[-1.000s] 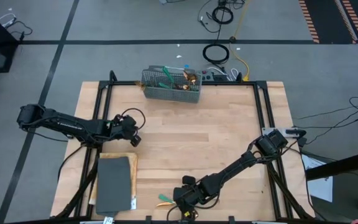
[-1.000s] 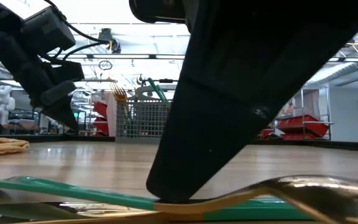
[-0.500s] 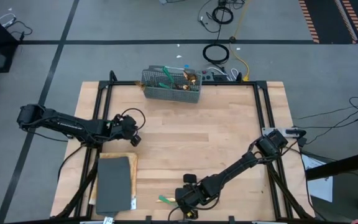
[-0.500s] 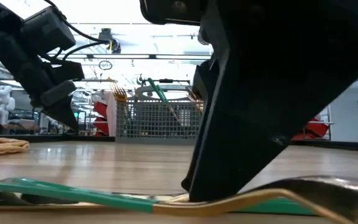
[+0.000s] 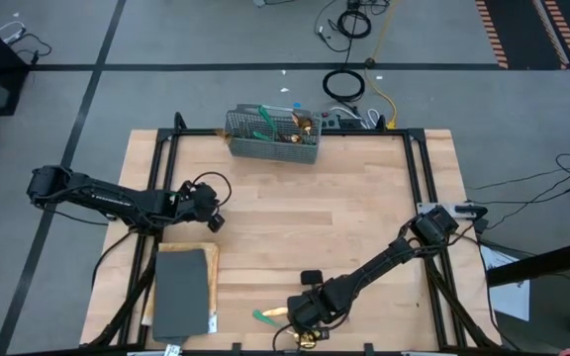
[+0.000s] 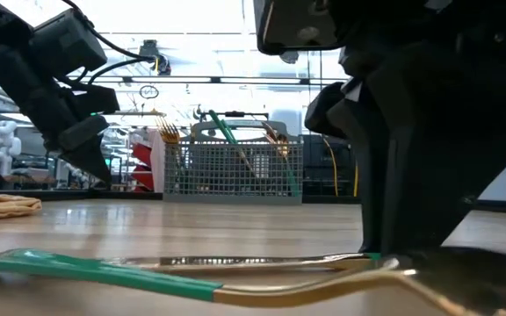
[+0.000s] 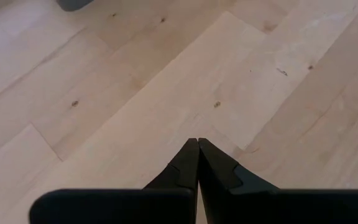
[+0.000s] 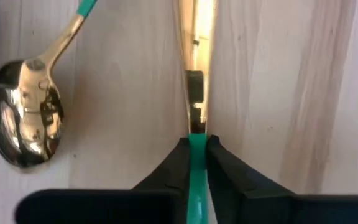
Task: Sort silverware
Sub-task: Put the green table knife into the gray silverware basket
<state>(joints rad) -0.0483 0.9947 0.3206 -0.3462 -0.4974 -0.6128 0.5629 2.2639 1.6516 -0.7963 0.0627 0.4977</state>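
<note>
Gold-bladed knife (image 8: 195, 93), slim teal handle, lies flat on pale wood table (image 5: 344, 227) at near edge — right gripper (image 8: 195, 146) pinches its handle. Glossy spoon (image 8: 23, 118) beside. Left gripper (image 7: 197, 144) closed, empty.

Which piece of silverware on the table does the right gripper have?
The knife: the right gripper pinches its teal handle. The spoon lies apart beside it, untouched.

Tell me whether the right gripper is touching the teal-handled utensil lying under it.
Touching. In the right wrist view the right gripper has both fingers pressed against the utensil's teal handle, no gap either side.
</note>
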